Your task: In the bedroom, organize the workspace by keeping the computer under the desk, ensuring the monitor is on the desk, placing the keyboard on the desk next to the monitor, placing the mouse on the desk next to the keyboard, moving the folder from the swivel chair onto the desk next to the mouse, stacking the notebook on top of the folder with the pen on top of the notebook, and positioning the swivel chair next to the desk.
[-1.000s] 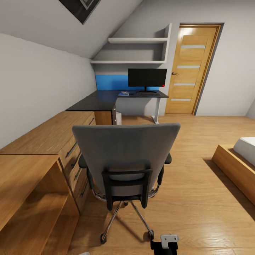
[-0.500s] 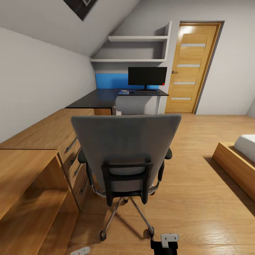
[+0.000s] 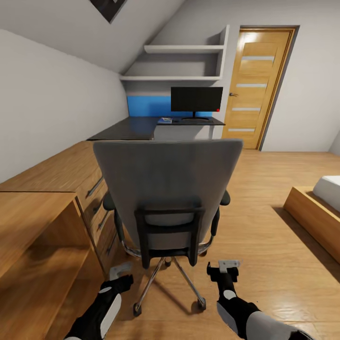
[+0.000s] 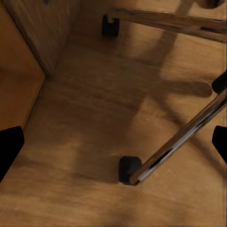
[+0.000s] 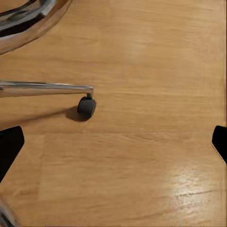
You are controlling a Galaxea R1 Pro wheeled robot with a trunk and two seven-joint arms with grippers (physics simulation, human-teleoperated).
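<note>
- An oak dresser (image 3: 52,189) with bar handles is seen along the left wall, with an open oak compartment nearer the camera; above it the pale sloped wall of the bedroom (image 3: 52,99) is shown.
- The left claw (image 3: 120,273) is held low above the plank floor (image 3: 264,245), just beside the dresser's corner and near the chair's base; in the left wrist view its dark fingertips (image 4: 10,147) are seen at opposite edges, spread wide with nothing between them but floor, a chrome leg and a black caster (image 4: 128,170).
- The swivel chair (image 3: 167,189) is placed in the middle of the head view, its grey back turned toward the camera, black armrests at both sides and the chrome star base on casters below; it stands well apart from the table and close to the dresser.
- The table (image 3: 127,130) is seen beyond the chair in the far corner, glossy black, under white wall shelves (image 3: 184,63); the monitor (image 3: 196,99) stands upright on it before a blue panel; a small blue object (image 3: 165,121), too small to be identified, lies just left of the monitor's stand.
- The right claw (image 3: 229,267) is held low over the floor, right of the chair's base; in the right wrist view its fingertips (image 5: 9,146) are seen far apart, empty, with a caster (image 5: 86,107) at the end of a chrome leg between them.
- A light wooden door (image 3: 257,87) is shown closed at the right of the table; a bed's corner (image 3: 314,212) is seen at the right edge.
</note>
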